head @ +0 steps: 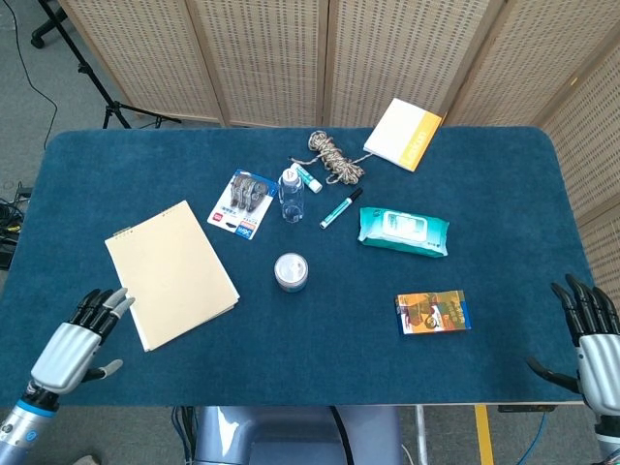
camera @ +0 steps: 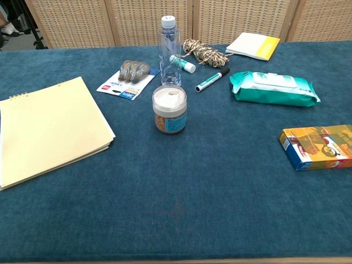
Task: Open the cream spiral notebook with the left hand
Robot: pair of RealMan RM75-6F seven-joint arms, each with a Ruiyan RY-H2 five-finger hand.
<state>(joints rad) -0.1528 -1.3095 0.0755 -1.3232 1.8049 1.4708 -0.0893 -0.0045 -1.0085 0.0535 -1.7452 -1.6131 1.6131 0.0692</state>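
Cream spiral notebook (head: 171, 273) closed and flat on the left part of the blue table (head: 504, 194), left hand (head: 76, 339) just beside its near-left corner, fingers spread, holding nothing, right hand (head: 589, 334) at the table's near-right edge, fingers apart, empty.

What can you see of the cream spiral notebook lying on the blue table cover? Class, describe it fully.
The cream spiral notebook lies flat and closed on the left part of the blue felt-like table cover, turned at a slant. Its cover is plain pale yellow, paper or card by its look, with a thin wire binding along its far short edge. Page edges show stacked along its right side. Nothing rests on it; the silver left hand hovers off its near left corner, fingers apart, not touching it.
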